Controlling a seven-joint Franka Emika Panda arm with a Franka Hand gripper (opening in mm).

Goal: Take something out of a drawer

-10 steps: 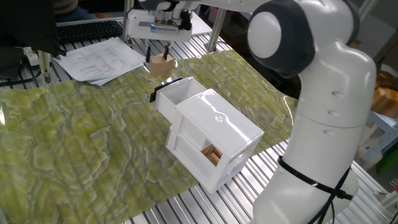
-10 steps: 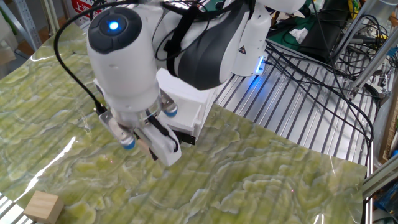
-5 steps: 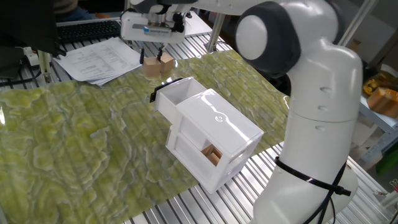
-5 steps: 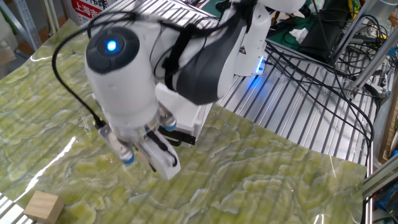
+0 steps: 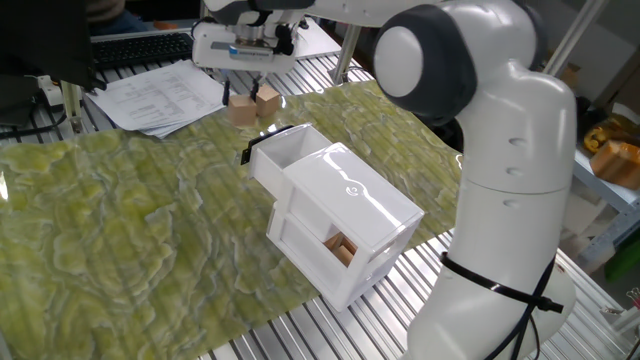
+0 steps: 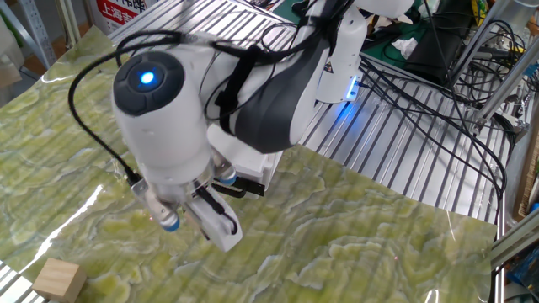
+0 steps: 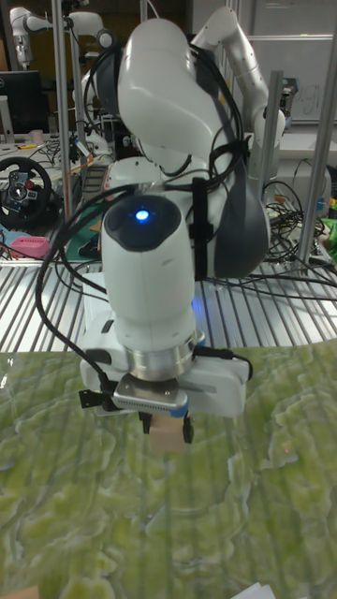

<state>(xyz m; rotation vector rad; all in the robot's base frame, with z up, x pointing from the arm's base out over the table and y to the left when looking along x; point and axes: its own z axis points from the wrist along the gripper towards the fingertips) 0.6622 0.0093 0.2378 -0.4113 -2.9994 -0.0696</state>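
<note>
The claw (image 7: 167, 427) grips the pale wooden cube (image 7: 168, 432) between its 2 fingers, above the bench (image 5: 120, 230), beyond the open drawer (image 5: 283, 150).

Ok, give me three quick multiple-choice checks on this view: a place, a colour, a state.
1. Where is the pale cube?
A. In the upper drawer
B. In the end effector, outside the box
C. In the lower compartment

2. What colour is the upper drawer's handle?
A. Black
B. Red
C. White

3. The upper drawer is:
A. Shut
B. Taken out of the box
C. Pulled open

Key: 1 B, the pale cube sits between the fingers of the end effector, beyond the box. 2 A, the handle is black. 3 C, the upper drawer sticks out, its inside showing.
</note>
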